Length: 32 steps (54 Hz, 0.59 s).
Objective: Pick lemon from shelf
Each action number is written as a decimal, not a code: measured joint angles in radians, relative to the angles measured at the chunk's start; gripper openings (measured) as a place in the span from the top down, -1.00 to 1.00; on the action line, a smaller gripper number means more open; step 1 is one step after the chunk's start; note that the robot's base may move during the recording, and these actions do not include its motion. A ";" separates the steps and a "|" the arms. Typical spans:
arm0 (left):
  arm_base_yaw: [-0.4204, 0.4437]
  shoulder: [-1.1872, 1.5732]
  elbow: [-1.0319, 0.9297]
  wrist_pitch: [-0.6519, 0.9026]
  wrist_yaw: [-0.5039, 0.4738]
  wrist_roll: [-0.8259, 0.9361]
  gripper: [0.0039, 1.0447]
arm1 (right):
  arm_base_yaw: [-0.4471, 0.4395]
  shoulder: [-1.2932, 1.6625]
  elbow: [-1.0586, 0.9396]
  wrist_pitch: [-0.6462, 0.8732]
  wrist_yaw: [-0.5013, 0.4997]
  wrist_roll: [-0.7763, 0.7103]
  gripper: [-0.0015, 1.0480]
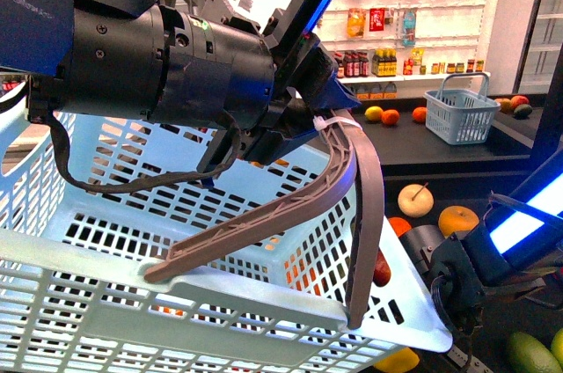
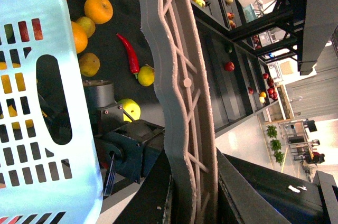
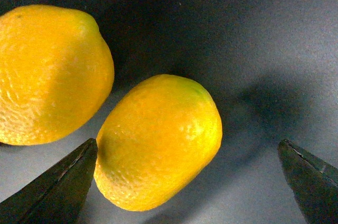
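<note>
Right gripper, 4 o'clock, gaping, empty — closing may knock off-centre lemon into neighbour fruit; left gripper clamps handle.

Nearest us the basket hangs by its handle from the left hand. Behind it, to the right, we find the shelf, with a smaller basket on its rear tier. On the shelf the lemon lies between the right hand's spread fingers (another fruit lies just beside it).
</note>
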 joint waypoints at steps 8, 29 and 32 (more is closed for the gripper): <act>0.000 0.000 0.000 0.000 0.000 0.001 0.77 | 0.000 0.033 0.046 -0.018 0.016 -0.016 -0.95; 0.000 0.000 0.000 0.000 0.000 0.001 0.77 | 0.002 0.085 0.105 -0.039 0.029 -0.050 -0.95; 0.000 0.000 0.000 0.000 0.000 0.000 0.77 | 0.002 0.086 0.106 -0.039 0.033 -0.053 -0.83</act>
